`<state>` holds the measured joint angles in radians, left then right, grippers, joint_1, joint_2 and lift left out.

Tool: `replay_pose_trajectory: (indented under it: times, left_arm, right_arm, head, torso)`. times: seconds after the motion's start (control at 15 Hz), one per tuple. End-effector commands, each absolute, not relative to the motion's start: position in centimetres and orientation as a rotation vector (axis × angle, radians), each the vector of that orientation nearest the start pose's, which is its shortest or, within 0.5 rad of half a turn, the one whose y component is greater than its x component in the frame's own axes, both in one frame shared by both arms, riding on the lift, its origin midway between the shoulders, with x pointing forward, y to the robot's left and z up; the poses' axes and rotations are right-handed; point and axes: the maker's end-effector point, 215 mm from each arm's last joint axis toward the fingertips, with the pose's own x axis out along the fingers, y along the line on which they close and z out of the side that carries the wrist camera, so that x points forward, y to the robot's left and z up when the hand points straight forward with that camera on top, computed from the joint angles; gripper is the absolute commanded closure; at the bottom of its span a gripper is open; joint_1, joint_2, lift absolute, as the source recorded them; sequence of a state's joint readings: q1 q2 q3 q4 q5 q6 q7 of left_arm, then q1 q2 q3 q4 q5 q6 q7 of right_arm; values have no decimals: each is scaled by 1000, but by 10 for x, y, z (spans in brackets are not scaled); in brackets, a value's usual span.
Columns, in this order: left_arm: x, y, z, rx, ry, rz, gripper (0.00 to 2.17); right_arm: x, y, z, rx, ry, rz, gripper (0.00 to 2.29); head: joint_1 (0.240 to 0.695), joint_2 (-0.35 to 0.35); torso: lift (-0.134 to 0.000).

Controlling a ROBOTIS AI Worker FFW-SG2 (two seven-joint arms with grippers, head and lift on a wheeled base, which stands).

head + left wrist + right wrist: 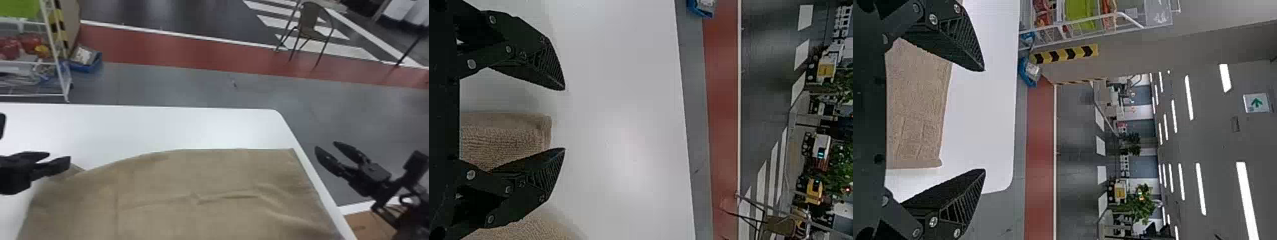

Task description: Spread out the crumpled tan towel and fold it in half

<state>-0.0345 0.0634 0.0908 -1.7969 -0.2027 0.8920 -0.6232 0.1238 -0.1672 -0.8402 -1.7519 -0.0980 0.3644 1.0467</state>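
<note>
Spreading judged nearly done: tan woven-cloth towel (191, 178) mostly flat on white smooth-topped table (191, 127); black two-fingered left gripper (59, 157) at towel's ten o'clock, matching right gripper (325, 146) at two, both parted, empty; next, straighten ten-o'clock corner.

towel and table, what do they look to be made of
The towel looks like soft, matte woven cloth, probably cotton: it creases, and its surface is finely ribbed up close. The table has a smooth, white, slightly glossy top, perhaps laminate or plastic, judging by its soft sheen.
</note>
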Motion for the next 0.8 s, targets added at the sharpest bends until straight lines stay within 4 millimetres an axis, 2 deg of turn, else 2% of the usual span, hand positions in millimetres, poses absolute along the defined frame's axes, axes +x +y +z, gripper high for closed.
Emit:
replay_pose_trajectory:
  times: [0.0, 0.27, 0.47, 0.53, 0.73]
  left_arm:
    - [527, 221, -455, -12, 678, -386, 606]
    - [526, 213, -456, -27, 683, -420, 616]
    - [524, 212, -458, -27, 693, -420, 731]
    - [516, 213, -468, -44, 735, -413, 731]
    - [511, 215, -472, -38, 746, -410, 731]
  right_arm:
    - [434, -508, -325, 50, 175, 230, 191]
    - [432, -511, -326, 50, 179, 224, 194]
    - [431, -513, -326, 51, 179, 220, 194]
    - [430, -514, -326, 51, 178, 218, 194]
    - [430, -513, -324, 54, 172, 222, 194]
  head:
    - [695, -324]
    - [695, -323]
    - [695, -333]
    - [695, -336]
    - [695, -341]
  torso:
    - [-122]
    - [-122]
    - [-122]
    - [-122]
    - [-122]
